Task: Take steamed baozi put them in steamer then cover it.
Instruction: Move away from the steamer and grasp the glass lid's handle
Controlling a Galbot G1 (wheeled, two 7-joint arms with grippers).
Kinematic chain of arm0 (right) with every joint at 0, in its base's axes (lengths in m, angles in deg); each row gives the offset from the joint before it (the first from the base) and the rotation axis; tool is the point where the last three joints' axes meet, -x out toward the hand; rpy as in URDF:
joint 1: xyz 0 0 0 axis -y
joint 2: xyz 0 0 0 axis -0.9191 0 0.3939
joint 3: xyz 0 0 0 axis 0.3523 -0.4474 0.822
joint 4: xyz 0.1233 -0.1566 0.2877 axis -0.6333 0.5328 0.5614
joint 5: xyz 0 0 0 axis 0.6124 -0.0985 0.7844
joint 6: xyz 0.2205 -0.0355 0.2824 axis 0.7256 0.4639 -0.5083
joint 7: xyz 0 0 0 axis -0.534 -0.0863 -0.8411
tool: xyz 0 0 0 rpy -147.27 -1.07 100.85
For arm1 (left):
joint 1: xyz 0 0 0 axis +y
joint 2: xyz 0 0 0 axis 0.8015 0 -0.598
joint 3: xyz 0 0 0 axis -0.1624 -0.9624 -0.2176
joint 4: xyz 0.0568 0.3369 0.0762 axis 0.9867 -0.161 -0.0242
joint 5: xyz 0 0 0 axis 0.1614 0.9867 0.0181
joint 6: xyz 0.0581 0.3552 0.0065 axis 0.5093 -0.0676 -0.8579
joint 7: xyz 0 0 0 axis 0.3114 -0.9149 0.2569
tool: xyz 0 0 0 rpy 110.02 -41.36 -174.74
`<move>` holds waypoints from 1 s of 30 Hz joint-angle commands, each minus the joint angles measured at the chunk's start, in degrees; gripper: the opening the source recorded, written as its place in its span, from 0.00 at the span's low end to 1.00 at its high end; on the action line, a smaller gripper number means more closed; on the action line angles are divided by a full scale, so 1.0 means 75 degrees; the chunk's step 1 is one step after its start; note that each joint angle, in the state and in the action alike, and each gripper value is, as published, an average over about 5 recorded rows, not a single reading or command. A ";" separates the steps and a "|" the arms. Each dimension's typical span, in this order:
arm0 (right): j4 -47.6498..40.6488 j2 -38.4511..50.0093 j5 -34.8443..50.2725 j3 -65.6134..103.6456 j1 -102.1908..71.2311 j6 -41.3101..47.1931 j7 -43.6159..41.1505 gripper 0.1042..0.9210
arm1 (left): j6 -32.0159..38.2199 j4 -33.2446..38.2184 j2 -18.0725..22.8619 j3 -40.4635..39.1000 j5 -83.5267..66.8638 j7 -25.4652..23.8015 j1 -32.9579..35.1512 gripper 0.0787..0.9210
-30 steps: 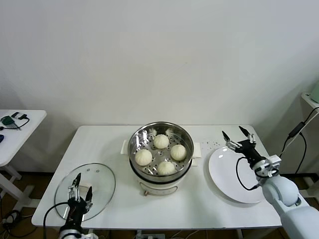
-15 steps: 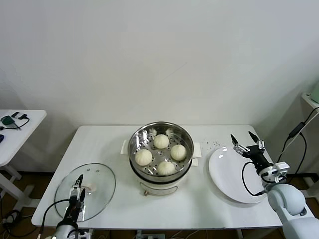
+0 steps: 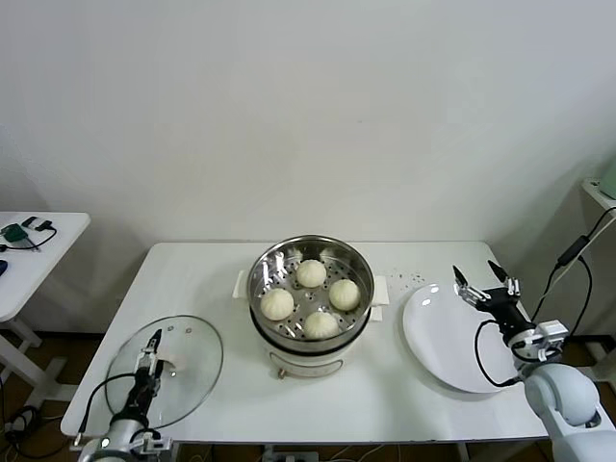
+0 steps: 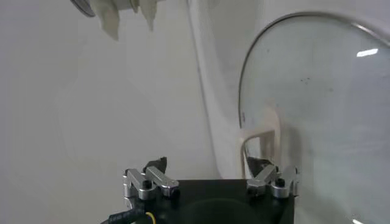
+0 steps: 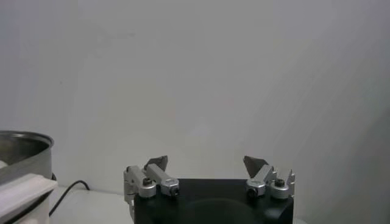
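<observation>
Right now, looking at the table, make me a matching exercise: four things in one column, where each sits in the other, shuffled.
Things:
1. buns
2. glass lid
3. white plate
4. steamer

Places:
A. table's middle
B. flat at the table's left front
C. inside the steel pot
D. empty, at the table's right

Pairs: 1-C, 2-B, 3-D, 4-A

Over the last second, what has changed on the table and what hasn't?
The right gripper drew back from near the steamer toward the robot's right, over the white plate, open and empty. The left gripper sank lower over the glass lid, open. The four baozi, steamer, lid and plate stayed put.
</observation>
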 commanded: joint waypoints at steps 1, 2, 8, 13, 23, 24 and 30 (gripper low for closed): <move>-0.0005 -0.0067 -0.0135 0.0103 -0.0083 0.0013 -0.0035 0.88 | 0.0273 -0.0880 -0.0147 -0.0081 -0.0162 0.0442 -0.0716 0.88; -0.0004 -0.0068 -0.0153 0.0108 -0.0093 0.0009 -0.0044 0.88 | 0.0320 -0.0971 -0.0159 -0.0091 -0.0176 0.0506 -0.0757 0.88; 0.0003 -0.0097 -0.0233 0.0155 -0.0132 -0.0021 -0.0091 0.88 | 0.0695 -0.1210 -0.0187 -0.0083 -0.0172 0.0756 -0.0868 0.81; -0.0007 -0.0175 -0.0337 0.0147 -0.0111 -0.0041 -0.0117 0.88 | 0.0811 -0.1250 -0.0205 -0.0015 -0.0205 0.0741 -0.0820 0.64; -0.0088 -0.0248 -0.0501 0.0070 0.0034 -0.0119 -0.0123 0.88 | 0.0620 -0.0625 -0.0359 0.0058 -0.0922 0.0817 -0.0460 0.30; -0.0097 -0.0252 -0.0509 0.0066 0.0048 -0.0127 -0.0118 0.88 | 0.0554 -0.0492 -0.0379 0.0045 -0.1019 0.0804 -0.0390 0.27; -0.0146 -0.0247 -0.0581 0.0032 0.0113 -0.0167 -0.0121 0.88 | -0.0012 0.0570 -0.0505 -0.0068 -0.1556 0.0650 0.0170 0.11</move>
